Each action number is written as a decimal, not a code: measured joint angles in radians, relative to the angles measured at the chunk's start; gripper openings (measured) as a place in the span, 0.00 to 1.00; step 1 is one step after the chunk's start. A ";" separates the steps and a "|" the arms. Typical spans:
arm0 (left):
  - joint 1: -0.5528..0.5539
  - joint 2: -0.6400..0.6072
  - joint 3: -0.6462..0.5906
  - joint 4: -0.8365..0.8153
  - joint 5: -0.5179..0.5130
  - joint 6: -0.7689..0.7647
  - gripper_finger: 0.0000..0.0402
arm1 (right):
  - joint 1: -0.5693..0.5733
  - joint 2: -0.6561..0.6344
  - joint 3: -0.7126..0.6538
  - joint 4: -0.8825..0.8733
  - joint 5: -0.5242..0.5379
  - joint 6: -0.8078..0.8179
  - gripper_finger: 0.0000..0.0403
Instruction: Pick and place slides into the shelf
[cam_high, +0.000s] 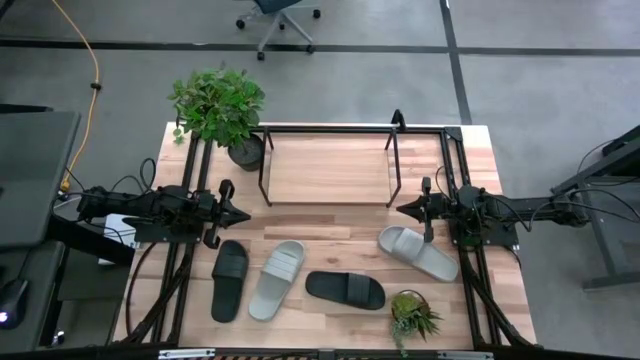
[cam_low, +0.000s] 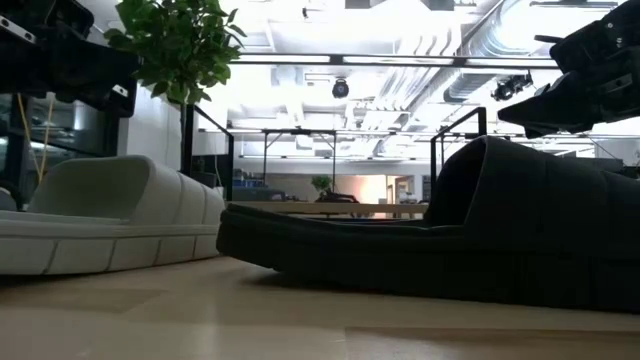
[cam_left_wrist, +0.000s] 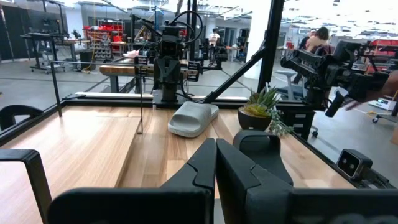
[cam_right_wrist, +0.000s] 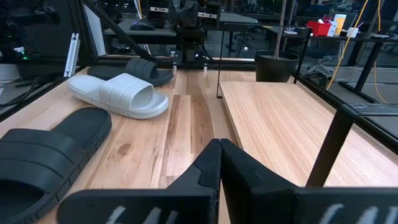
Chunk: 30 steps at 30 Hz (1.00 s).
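— Where do the two dark six-joint arms sit?

— Both lie low and level, reaching inward from opposite sides of the wooden desk (cam_high: 330, 232). The left claw (cam_high: 243, 213) points toward the middle from the left edge; the right claw (cam_high: 401, 209) faces it from the right edge, the two well apart.

— And their fingers?

— Each pair is pressed together to a point, with nothing between. The left wrist view shows its own dark fingers (cam_left_wrist: 202, 163) meeting tip to tip; the right wrist view shows the same (cam_right_wrist: 208, 163).
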 joint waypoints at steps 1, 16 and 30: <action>0.000 0.000 0.000 0.000 0.000 0.000 0.00 | 0.000 0.000 0.000 0.000 0.000 0.000 0.00; 0.000 0.000 0.000 0.000 0.000 -0.290 0.00 | 0.000 0.000 0.000 0.005 0.004 0.277 0.00; 0.000 0.000 0.000 0.000 0.000 -0.473 0.00 | 0.000 0.000 0.000 0.051 0.115 1.048 0.00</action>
